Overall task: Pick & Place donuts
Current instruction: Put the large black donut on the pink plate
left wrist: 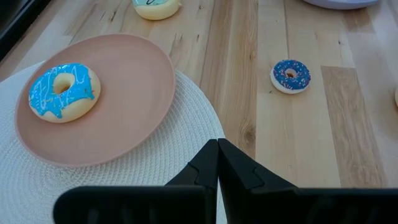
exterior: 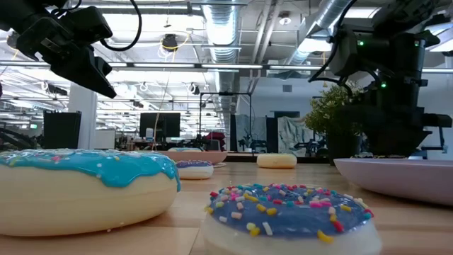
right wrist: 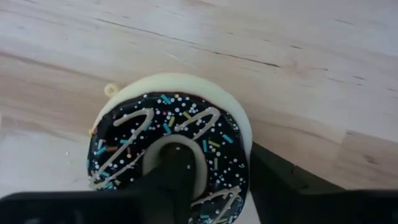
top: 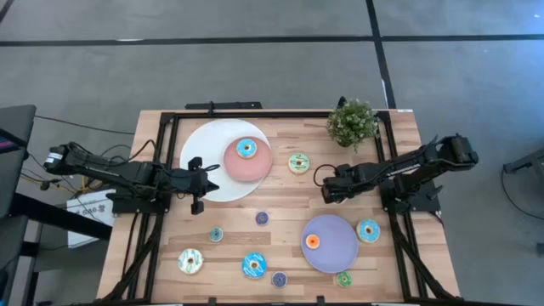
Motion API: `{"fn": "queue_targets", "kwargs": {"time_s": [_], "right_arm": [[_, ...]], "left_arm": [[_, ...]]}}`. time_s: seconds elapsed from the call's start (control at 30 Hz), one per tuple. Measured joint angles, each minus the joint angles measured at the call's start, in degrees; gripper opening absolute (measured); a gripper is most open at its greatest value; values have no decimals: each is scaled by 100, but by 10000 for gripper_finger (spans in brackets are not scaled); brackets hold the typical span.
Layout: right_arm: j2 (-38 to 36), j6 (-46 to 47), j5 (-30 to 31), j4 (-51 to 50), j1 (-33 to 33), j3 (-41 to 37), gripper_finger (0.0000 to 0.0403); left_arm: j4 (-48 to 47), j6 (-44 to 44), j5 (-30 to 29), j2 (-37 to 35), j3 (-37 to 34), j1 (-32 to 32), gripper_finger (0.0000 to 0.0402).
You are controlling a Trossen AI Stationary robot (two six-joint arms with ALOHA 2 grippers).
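Dark-iced donut (right wrist: 171,152) being clamped in right gripper (right wrist: 211,180); left gripper (left wrist: 217,163) closed, empty.

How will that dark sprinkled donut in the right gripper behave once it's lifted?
The dark sprinkled donut keeps its ring shape with one finger of the right gripper through its hole, so it probably stays stiff. It looks like a light toy. Its glossy icing may be slippery, so it could swing.
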Motion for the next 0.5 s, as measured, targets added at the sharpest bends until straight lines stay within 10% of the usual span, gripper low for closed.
{"fn": "queue_targets", "kwargs": {"time_s": [0.5], "right_arm": [[2, -1518, 822, 1253, -34, 1217, 102]], "left_arm": [[0, 0, 0, -1, 0, 2, 0]]}}
